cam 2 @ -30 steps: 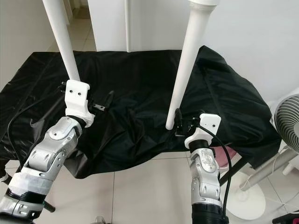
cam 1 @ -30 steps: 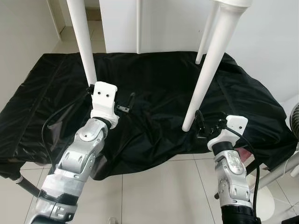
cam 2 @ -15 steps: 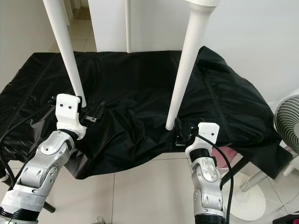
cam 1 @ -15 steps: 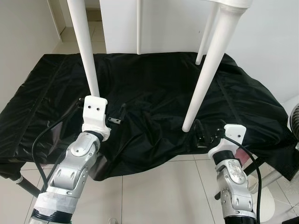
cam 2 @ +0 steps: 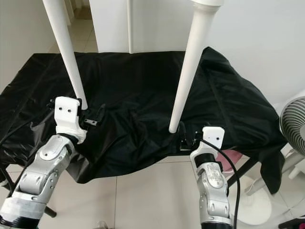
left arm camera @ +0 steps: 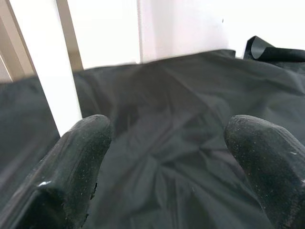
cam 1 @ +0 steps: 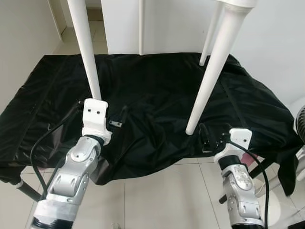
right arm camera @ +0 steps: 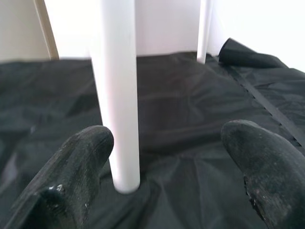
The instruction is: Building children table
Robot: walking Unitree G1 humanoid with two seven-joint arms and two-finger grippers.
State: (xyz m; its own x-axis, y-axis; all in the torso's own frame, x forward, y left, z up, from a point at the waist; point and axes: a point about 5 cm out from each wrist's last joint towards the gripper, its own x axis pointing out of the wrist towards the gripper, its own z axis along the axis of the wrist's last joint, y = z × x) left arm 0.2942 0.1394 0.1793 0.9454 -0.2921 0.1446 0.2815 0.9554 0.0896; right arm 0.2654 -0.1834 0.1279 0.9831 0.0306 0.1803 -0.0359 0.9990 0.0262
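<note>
Both grippers sit at the near edge of the black cloth [cam 1: 157, 90], fingers spread wide, holding nothing: left gripper [cam 1: 102, 117] beside one white table leg [cam 1: 86, 47], right gripper [cam 1: 209, 138] just before another leg [cam 1: 209, 76]. Two more legs stand farther back.

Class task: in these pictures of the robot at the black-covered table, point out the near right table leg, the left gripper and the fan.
near right table leg [cam 2: 189, 67], right eye view, middle of the white shaft
left gripper [left arm camera: 171, 171], left wrist view, midway between its open fingers
fan [cam 2: 293, 125], right eye view, grille
</note>
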